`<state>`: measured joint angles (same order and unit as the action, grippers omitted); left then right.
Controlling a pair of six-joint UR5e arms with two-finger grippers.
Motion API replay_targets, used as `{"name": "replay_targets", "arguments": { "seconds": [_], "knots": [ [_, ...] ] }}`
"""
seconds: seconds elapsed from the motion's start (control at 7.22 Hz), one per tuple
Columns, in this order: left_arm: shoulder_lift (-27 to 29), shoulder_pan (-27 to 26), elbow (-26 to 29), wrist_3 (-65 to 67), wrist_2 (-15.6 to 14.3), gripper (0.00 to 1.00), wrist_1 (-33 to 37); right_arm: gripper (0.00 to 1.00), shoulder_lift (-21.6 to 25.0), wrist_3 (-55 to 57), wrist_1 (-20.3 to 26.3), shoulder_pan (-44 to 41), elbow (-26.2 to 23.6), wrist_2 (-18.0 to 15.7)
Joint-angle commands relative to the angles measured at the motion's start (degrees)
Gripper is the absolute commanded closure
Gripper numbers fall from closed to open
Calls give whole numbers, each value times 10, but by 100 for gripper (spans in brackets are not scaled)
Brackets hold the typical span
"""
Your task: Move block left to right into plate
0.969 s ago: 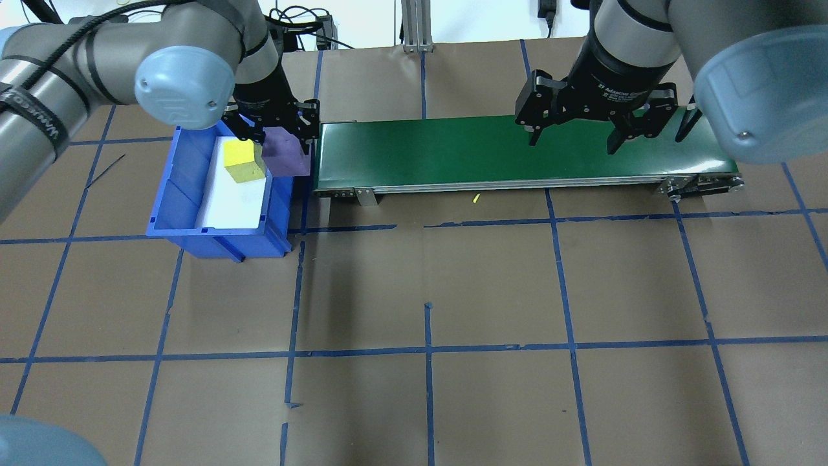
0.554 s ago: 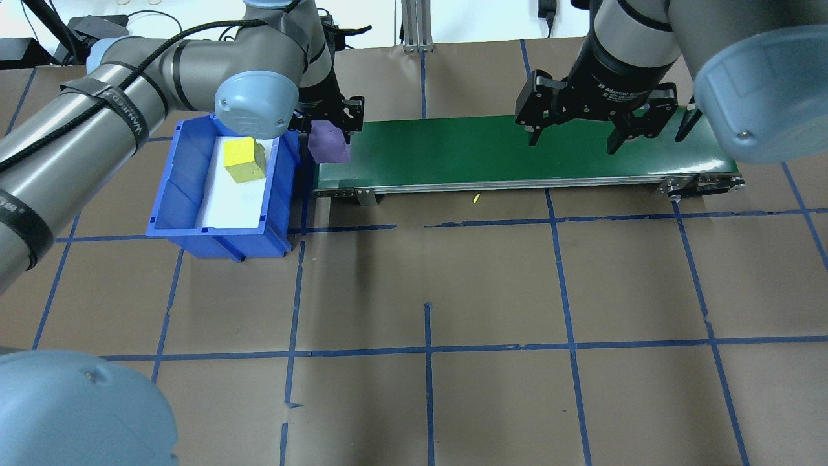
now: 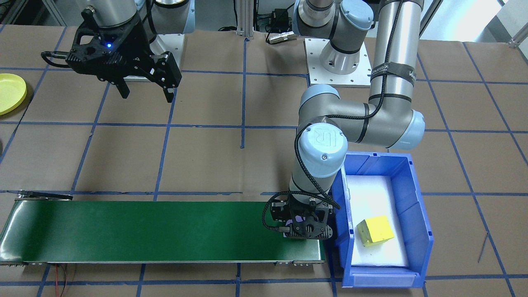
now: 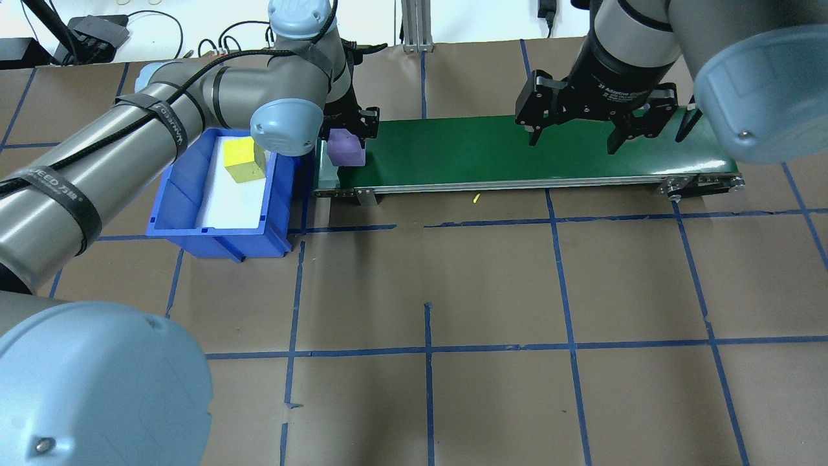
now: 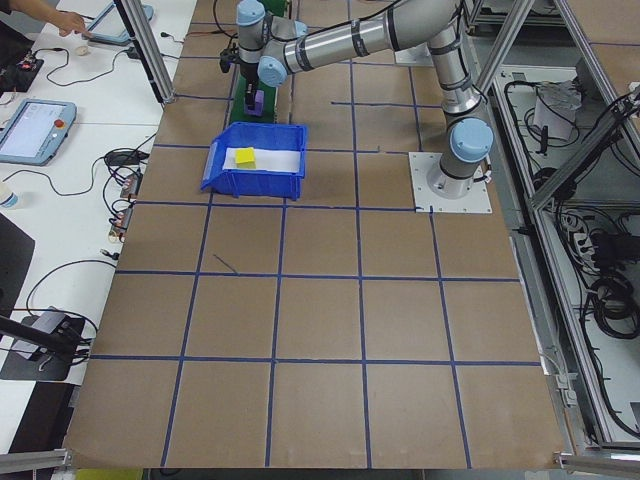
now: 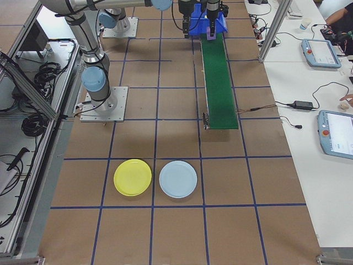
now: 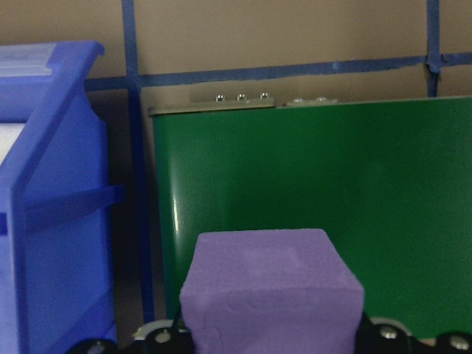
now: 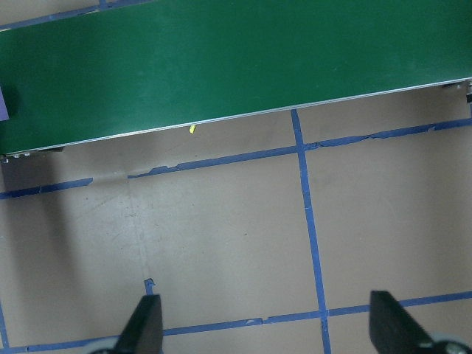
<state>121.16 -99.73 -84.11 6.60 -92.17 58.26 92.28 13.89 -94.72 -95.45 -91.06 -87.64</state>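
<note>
Purple block (image 4: 343,149): pinched by left gripper (image 4: 345,133) over green belt's (image 4: 517,152) left end
Right gripper (image 4: 570,141): spread, empty
Yellow plate (image 6: 132,177): far right

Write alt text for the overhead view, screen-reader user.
The left gripper holds a purple block over the left end of a green conveyor belt. Beside that end sits a blue bin holding a yellow block. The right gripper hangs open above the belt's right half, on a brown table with blue tape lines.
</note>
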Motion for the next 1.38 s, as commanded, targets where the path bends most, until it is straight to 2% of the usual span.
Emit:
{"name": "replay_targets", "arguments": {
  "seconds": [0.0,0.28,0.55,0.97,1.25],
  "knots": [
    [1,-1,-8,10,1,5,-6,0,0,0,1,0,0,0],
    [-25,-1,-4,3,1,2,5,0,0,0,0,0,0,0],
    [-58,9,1,3,-7,0,55,0,0,0,0,0,0,0],
    [-83,94,-1,-12,-4,0,96,0,0,0,-2,-1,0,0],
    [-55,159,-8,-64,1,0,76,0,0,0,-2,-2,-1,0]
  ]
}}
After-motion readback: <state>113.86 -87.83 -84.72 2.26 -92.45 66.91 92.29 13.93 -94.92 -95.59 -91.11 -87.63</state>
